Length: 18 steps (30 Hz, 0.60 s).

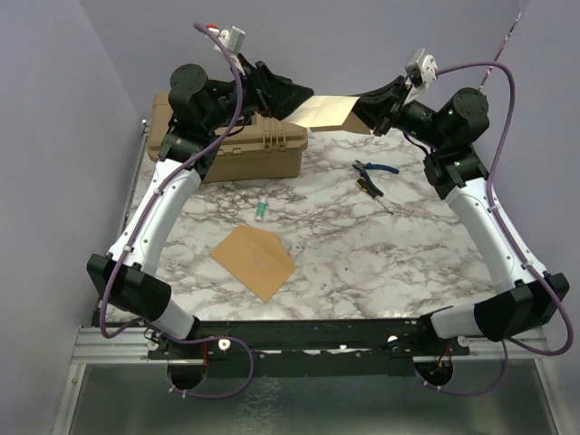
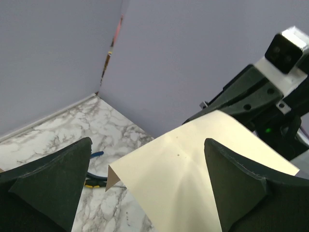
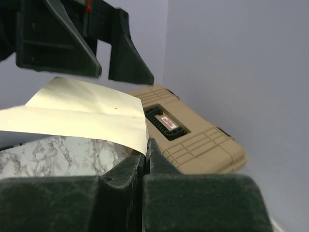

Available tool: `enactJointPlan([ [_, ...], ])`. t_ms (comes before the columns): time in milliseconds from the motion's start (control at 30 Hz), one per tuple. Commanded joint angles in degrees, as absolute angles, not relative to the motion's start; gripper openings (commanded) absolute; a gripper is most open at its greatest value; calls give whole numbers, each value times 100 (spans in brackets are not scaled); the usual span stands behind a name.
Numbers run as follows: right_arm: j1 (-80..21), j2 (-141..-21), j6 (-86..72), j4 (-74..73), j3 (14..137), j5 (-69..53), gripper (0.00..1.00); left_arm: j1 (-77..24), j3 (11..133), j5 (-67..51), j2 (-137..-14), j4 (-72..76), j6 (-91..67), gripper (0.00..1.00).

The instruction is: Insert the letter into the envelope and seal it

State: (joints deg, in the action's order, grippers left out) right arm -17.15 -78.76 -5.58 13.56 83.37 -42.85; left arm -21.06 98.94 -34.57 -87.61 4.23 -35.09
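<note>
Right hand point(image 1: 364, 116) was clamped on the letter point(image 1: 328, 112), aloft over the counter point(image 1: 362, 254). Left hand point(image 1: 304, 98) was spread wide at its far edge. The envelope point(image 1: 255, 260) lay flat, well apart.

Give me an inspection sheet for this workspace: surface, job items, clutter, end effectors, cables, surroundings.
Surface: marble table.
Job's things: letter held in the air at the far side; envelope flat on the table, near the arm bases.
Clutter: tan case far left; blue-handled pliers; small teal tube.
End effectors: right end effector shut on the letter's corner; left end effector open at the letter's other end.
Cables: purple cables loop over both arms.
Surroundings: plain lavender walls.
</note>
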Motion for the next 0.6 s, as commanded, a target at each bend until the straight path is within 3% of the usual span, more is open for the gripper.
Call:
enactJointPlan([
  [0, -1710, -7997, -862, 1325, 8943, -4907, 0, -2038, 10024, -4729, -9050, 422, -3402, 99],
  [100, -1709, -8082, -1097, 1155, 9248, -5044, 0, -1949, 9915, -5352, -9017, 417, -3124, 99],
  [267, -1713, -8204, -1378, 1068, 9440, -5374, 0, -1818, 9724, -5379, -8802, 448, -2792, 96],
  [567, -1707, -8442, -1862, 1152, 9547, -5875, 0, -1797, 9508, -5751, -8902, 1547, -3487, 89],
])
